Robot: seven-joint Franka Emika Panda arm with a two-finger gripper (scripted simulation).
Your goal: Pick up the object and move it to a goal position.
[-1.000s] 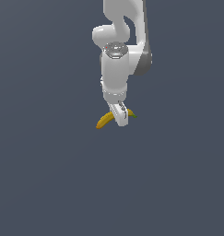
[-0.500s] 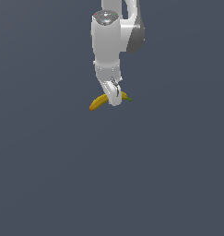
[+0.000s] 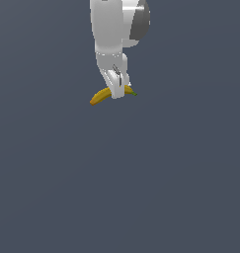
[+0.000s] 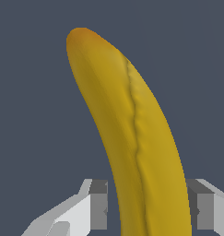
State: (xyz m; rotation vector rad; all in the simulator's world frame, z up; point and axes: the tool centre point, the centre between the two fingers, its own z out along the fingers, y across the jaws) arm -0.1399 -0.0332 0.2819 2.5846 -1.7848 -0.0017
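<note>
The object is a small curved yellow banana with an orange-brown end toward the exterior view's left and a dark green stem tip toward its right. It hangs in the air under the white arm, with my gripper shut on its middle. In the wrist view the banana fills the frame, running out from between my two grey fingertips, and my gripper clamps it from both sides. No goal marker shows in either view.
A plain dark grey-blue floor lies behind and below everything. The white arm comes down from the top of the exterior view.
The arm has carried the banana up and toward the exterior view's left, closer to the camera. The grip on the banana has stayed the same.
</note>
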